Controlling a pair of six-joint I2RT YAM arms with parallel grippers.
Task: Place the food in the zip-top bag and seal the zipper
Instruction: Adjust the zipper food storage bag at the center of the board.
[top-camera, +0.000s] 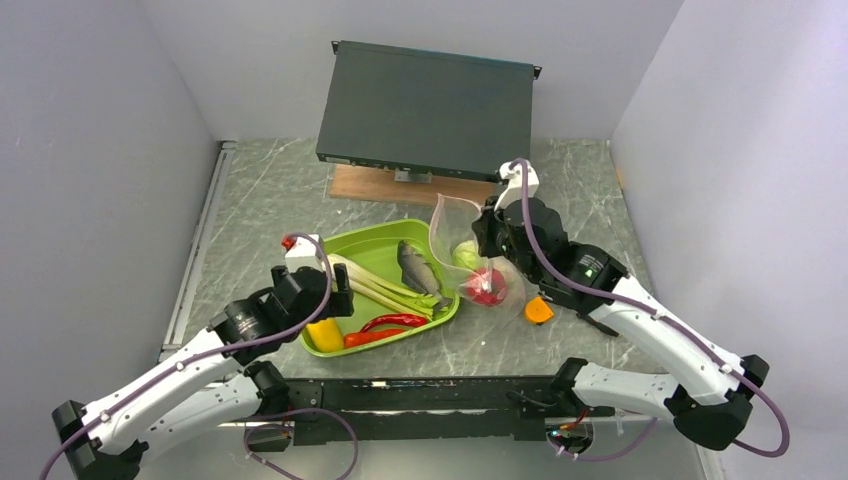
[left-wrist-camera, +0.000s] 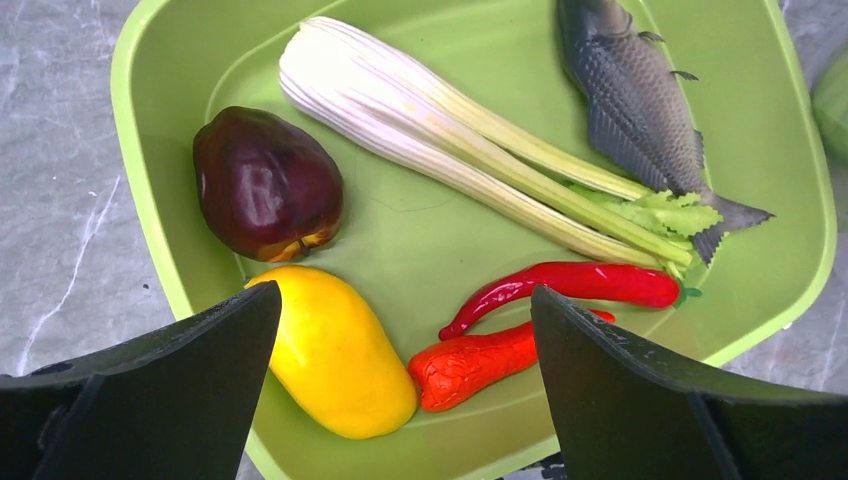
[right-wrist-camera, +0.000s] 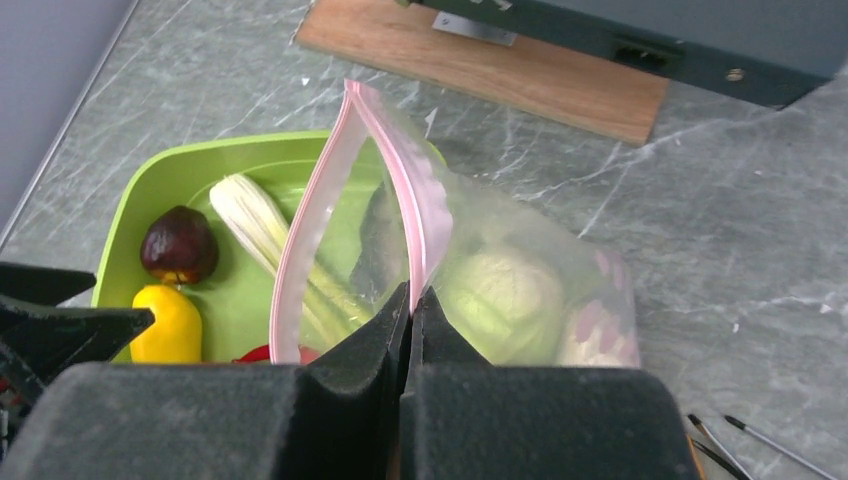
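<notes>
My right gripper is clamped tight on the pink zipper, holding the zip-top bag upright with its mouth gaping, just beside the green tray; cabbage and tomato are inside it (plus something pale I can't make out); my left gripper hangs wide open over the tray, gripping nothing; fish, green stalks, purple bulb, yellow fruit and chillies lie in the tray.
</notes>
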